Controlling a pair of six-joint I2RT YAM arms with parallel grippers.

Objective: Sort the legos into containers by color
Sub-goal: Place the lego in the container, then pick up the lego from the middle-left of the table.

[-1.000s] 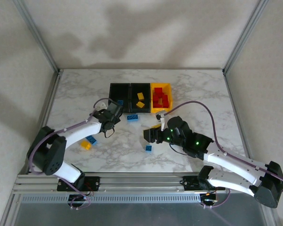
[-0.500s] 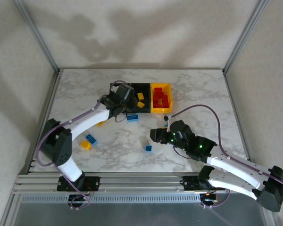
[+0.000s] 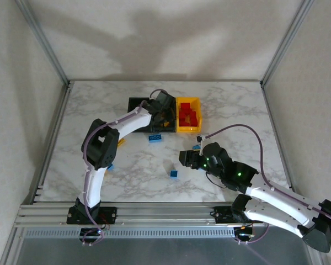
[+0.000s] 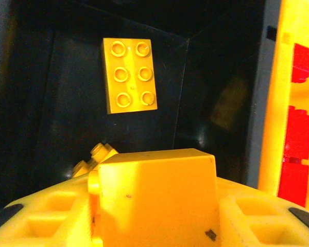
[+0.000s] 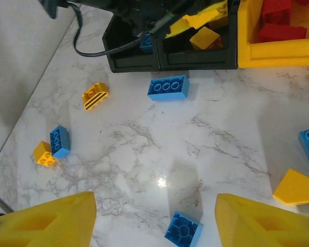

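Now | left tool (image 3: 164,107) clamping yellow brick (image 4: 157,200) | over middle bin (image 4: 51,103), walls close

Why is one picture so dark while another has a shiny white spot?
Left wrist view: the black bin swallows light, while the close yellow brick in the left pincer looks overbright and soft. Right wrist view: light glares off the marble table; the fingertips of the right pincer are blurred. Top view: soft arm shadows on the back wall.
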